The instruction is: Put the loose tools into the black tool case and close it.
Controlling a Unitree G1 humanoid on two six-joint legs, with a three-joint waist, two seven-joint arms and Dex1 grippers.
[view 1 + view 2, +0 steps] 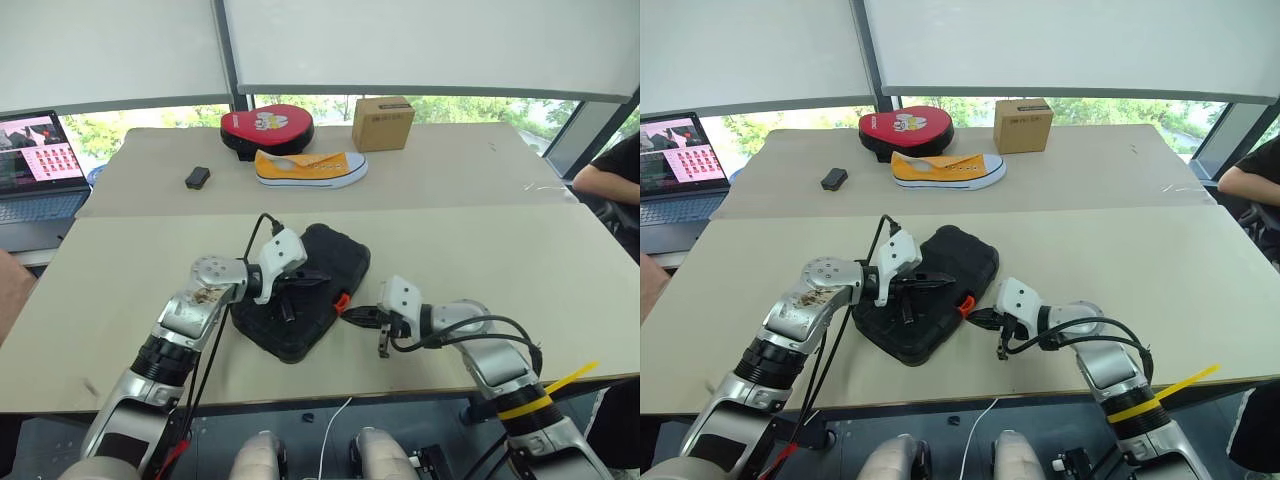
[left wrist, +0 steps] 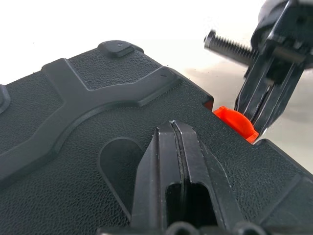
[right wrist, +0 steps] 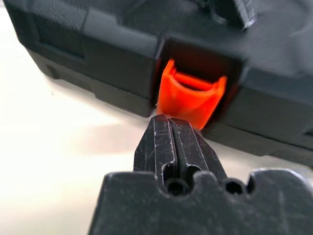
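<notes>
The black tool case (image 1: 330, 255) lies on the near table with its lid down, and the loose tools are out of view. My left gripper (image 1: 318, 275) is shut, its fingertips (image 2: 174, 128) resting on the textured lid. On the case's right side is the small orange latch (image 3: 190, 98), still sticking out from its recess. My right gripper (image 3: 171, 122) is shut and empty, its tip touching the latch's lower edge. In the left wrist view the right gripper (image 2: 264, 98) stands just behind the latch (image 2: 235, 122).
On the far table lie a yellow shoe (image 1: 310, 168), a round red-and-black pad (image 1: 267, 128), a cardboard box (image 1: 382, 123) and a small black object (image 1: 197, 178). A laptop (image 1: 35, 165) sits at far left. A person's arm (image 1: 610, 180) shows at right.
</notes>
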